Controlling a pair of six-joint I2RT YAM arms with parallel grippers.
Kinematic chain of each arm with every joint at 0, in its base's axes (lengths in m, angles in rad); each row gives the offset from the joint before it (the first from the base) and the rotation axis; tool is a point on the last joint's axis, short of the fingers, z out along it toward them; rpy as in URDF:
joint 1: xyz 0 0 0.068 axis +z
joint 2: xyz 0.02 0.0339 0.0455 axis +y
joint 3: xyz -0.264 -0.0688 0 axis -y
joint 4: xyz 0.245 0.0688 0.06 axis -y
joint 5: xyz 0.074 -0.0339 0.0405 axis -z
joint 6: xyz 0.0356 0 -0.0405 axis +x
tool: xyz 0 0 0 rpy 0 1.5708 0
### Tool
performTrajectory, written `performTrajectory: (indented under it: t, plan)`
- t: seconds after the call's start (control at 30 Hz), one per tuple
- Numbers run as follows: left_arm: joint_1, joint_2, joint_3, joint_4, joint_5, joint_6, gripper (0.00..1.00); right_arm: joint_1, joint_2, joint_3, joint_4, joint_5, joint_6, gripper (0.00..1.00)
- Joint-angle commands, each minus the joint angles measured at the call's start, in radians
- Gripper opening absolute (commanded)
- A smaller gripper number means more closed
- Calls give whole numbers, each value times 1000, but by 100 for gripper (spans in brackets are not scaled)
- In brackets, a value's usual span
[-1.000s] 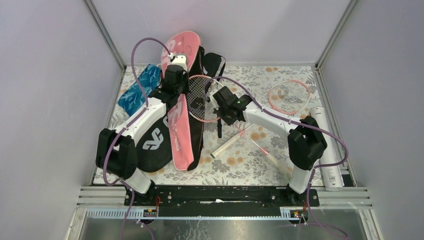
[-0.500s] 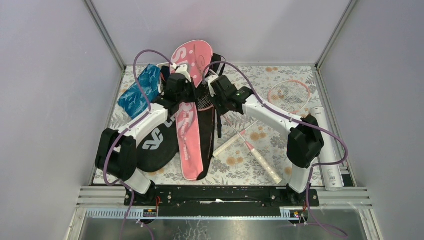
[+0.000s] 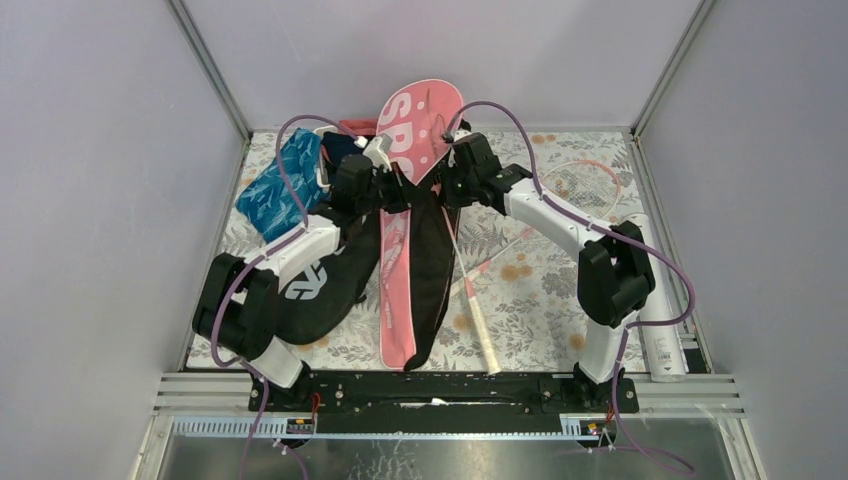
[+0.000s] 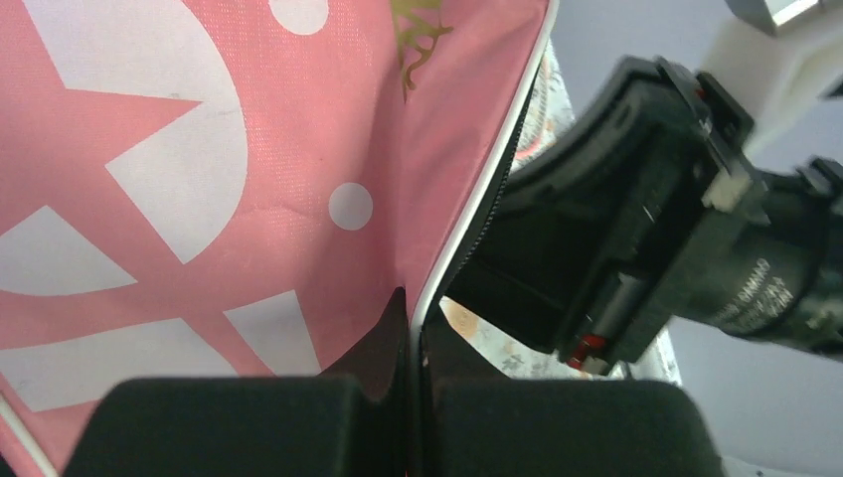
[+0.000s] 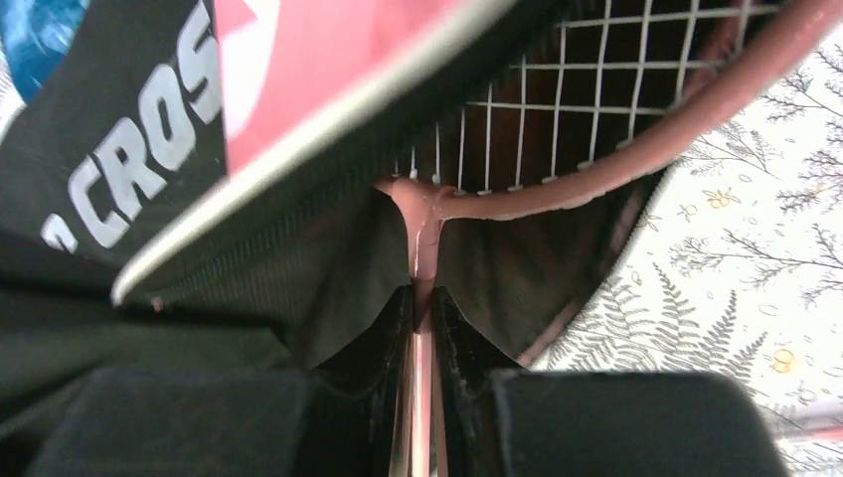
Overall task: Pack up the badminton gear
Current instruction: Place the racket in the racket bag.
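Pink bag [image 3: 415, 125] is up at the far middle of the tabletop [image 3: 560, 290], and your left tool [image 4: 415, 308] is pinched tight on its edge. Your right tool [image 5: 422, 298] squeezes the pink racket [image 5: 425, 204] by its shaft. You look to be loading it; next, push it straight in.

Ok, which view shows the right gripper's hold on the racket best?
Right wrist: the right gripper pinches the pink racket just below its head. Top external shows only shaft and handle; left wrist, no racket.
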Motion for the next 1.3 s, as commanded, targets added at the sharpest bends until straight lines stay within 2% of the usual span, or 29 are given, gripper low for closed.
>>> performTrajectory:
  t: [0.0,0.3,0.6,0.77,0.97,1.07,1.17,1.27]
  plan:
    - [-29,19,-3,123,99,-67,0,-31,4,25,147,-88,118,0]
    - [-95,57,-37,165,110,-73,0,-114,26,18,158,-111,255,0]
    - [-161,109,-39,145,67,-13,0,-204,45,-24,191,-240,433,0]
    - [-168,143,-13,133,54,11,0,-240,52,-89,299,-398,574,0]
    - [-173,151,0,121,48,43,0,-268,38,-169,442,-485,652,0]
    - [-173,152,5,122,50,41,0,-269,43,-170,440,-500,624,9]
    - [-173,160,22,109,45,40,0,-268,39,-150,357,-471,524,28]
    - [-173,180,46,82,25,36,0,-268,35,-130,264,-449,432,42]
